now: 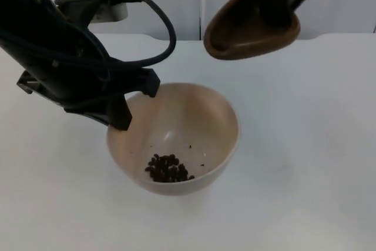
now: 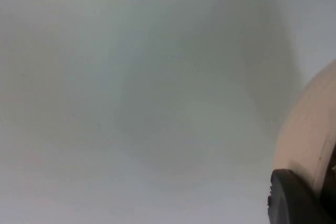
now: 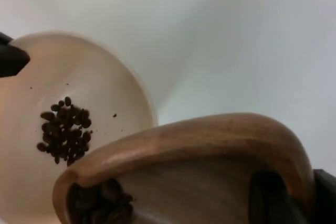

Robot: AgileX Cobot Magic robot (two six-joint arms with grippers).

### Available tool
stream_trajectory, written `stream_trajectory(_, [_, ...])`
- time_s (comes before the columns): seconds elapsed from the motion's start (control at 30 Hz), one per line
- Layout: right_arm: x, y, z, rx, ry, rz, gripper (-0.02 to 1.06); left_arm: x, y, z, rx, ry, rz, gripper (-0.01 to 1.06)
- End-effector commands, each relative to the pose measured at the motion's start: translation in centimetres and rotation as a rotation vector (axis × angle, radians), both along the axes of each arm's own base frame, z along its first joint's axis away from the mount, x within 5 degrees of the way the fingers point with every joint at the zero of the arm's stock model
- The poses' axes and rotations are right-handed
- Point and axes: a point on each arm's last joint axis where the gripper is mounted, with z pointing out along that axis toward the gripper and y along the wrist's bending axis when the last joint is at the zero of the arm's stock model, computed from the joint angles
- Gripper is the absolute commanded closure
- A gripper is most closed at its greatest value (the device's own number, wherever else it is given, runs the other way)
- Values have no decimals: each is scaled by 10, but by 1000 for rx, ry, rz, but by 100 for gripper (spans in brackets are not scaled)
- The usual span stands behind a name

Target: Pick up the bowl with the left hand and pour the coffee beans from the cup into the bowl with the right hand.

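Bowl point(image 1: 194, 116), cream and round, is held up above the middle of the white surface point(image 1: 305, 145) in the top view, mouth up and tilted slightly, with no long axis. The left gripper point(image 1: 120, 113) has its jaws clamped on the rim at about ten o'clock; the arm covers that stretch of rim. In the left wrist view a slice of the bowl's outer wall point(image 2: 310, 135) shows beside one black fingertip point(image 2: 294, 198), and the rest is pale blur, hard to read. The brown wooden cup point(image 1: 244, 27) hangs at about one o'clock from the bowl, clear of it, its long axis running across, mouth turned toward the bowl. The right gripper point(image 1: 276, 4) has its jaws closed over the cup's far rim. Coffee beans point(image 1: 168, 168) lie in a small heap at six o'clock inside the bowl. The right wrist view shows a few beans in the cup point(image 3: 102, 203), which the top view does not.
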Motion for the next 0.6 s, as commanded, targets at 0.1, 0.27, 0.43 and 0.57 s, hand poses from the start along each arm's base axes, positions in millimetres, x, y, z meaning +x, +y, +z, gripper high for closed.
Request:
stream_trajectory(0.1, [14,-19,6,33,-18,-47,105,4,6,3,21,-46,-2,105])
stream_trajectory(0.27, [27,-34,-6,51,-39,-97,105,17,27,-15,31,10,87,105])
stream_trajectory(0.43, [32,-46,-45,72,-25,-142,105,31,52,-41,48,68,180,105])
stream_trajectory(0.57, [35,-57,-69,117,-27,-189,105,35,61,-57,60,104,213,105])
